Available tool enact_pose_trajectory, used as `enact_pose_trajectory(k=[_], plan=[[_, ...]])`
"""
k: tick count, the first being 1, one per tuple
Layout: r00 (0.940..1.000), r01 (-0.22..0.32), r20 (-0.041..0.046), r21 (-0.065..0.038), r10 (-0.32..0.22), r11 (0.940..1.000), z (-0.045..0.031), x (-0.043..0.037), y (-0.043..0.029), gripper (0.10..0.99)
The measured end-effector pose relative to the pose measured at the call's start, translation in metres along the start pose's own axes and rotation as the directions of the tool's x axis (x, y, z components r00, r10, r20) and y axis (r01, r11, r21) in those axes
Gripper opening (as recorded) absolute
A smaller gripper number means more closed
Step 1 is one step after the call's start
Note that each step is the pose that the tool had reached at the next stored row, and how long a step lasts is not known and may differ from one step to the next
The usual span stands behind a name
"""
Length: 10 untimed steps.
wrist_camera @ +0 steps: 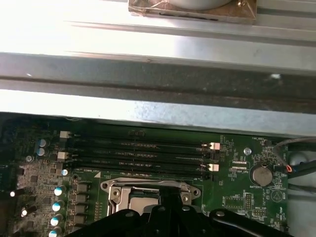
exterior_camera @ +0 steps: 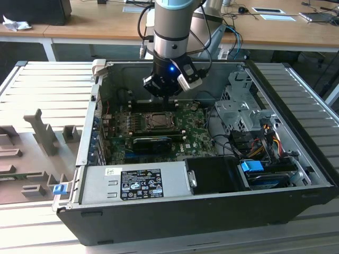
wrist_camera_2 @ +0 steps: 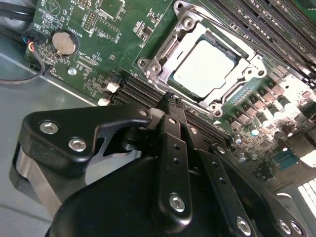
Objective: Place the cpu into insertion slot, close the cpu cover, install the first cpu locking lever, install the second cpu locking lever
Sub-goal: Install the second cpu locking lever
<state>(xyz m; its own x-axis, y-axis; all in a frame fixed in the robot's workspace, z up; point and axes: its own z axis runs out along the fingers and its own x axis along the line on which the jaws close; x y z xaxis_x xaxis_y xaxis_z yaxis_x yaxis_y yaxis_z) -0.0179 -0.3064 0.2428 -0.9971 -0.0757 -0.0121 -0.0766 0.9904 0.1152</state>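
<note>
The cpu (wrist_camera_2: 205, 66) lies flat in the insertion slot (exterior_camera: 159, 120) on the green board, its pale metal top showing. The silvery cpu cover (wrist_camera_2: 163, 52) lies down around it, framing the chip through its window. In the exterior view my gripper (exterior_camera: 167, 97) hangs inside the open computer case, just above and behind the slot. In the second wrist view the gripper (wrist_camera_2: 170, 101) has its black fingers (wrist_camera_2: 173, 148) drawn together to a point over the memory slots beside the slot, with nothing between them. The slot's metal rim (wrist_camera: 148, 187) shows just past the gripper body in the first wrist view.
Long black memory slots (wrist_camera: 143, 158) run beside the slot. A coin battery (wrist_camera_2: 64, 43) sits on the board. The case holds a grey power supply (exterior_camera: 143, 182), a black card (exterior_camera: 153, 142), a metal drive cage (exterior_camera: 238, 106) and coloured cables (exterior_camera: 259, 143). The case walls (exterior_camera: 87, 132) stand close around.
</note>
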Motion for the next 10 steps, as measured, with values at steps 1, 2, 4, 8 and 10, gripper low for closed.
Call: enact_pose_trajectory(k=[1,2,4,8,10], plan=[[1.0,0.0,0.0005,0.0,0.0,1.0,-0.0019,0.0,0.0002,0.106],[1.0,0.0,0.001,0.0,0.0,1.0,-0.0057,-0.0001,0.0007,0.106],[1.0,0.0,0.0012,0.0,0.0,1.0,-0.0071,0.0,0.0007,0.106],[1.0,0.0,0.0011,0.0,0.0,1.0,-0.008,0.0005,-0.006,0.106],[1.0,0.0,0.001,0.0,0.0,1.0,-0.0082,0.0009,-0.0116,0.106]])
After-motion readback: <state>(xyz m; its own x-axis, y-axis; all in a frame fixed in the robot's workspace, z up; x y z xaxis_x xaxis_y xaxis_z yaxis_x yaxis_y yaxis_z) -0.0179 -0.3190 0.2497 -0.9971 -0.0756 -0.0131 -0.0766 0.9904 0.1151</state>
